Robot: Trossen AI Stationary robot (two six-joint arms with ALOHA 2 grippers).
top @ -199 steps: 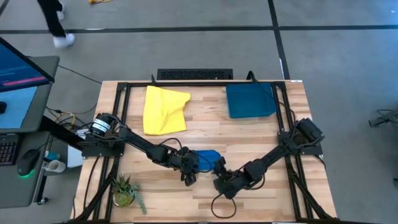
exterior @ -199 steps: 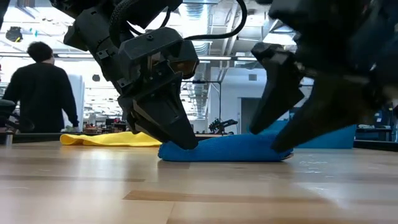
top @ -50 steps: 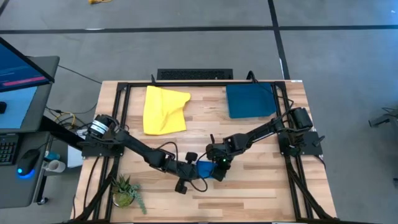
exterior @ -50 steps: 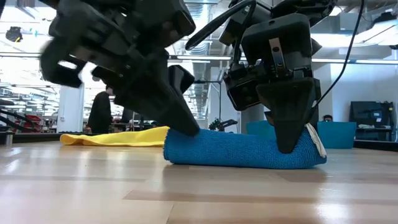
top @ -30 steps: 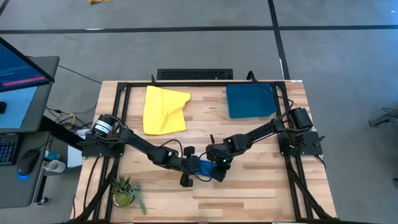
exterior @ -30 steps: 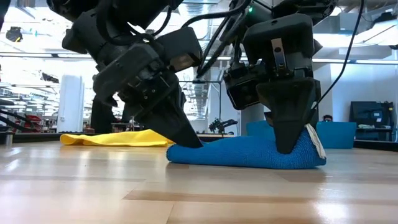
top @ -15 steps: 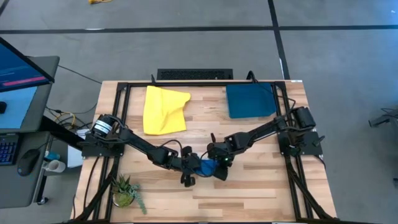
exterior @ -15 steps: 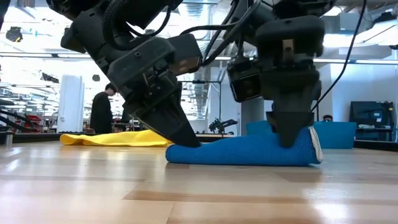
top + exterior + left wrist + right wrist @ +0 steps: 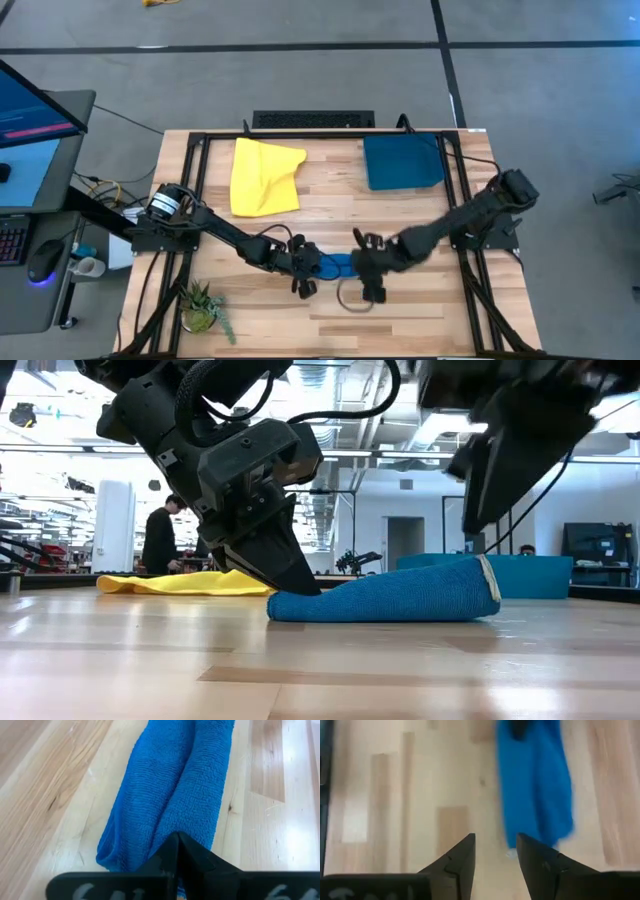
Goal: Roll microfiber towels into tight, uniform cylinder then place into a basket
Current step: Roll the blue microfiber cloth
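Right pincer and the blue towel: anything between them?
Nothing: the right wrist view shows only bare wooden tabletop between the open right pincer and the blue towel.

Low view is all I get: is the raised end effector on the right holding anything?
Observer: No. In its wrist view the right end effector is open and empty, hanging above the table with the blue towel ahead of it.
Operator: And the other one, digging into the towel?
Observer: In the left wrist view, the left end effector has its fingers closed to a point, pressing on one end of the roll.
Operator: Where does the roll go?
Observer: From above, the basket sits at the table's far right part with no towel in it; the yellow towel lies unrolled at the far left.
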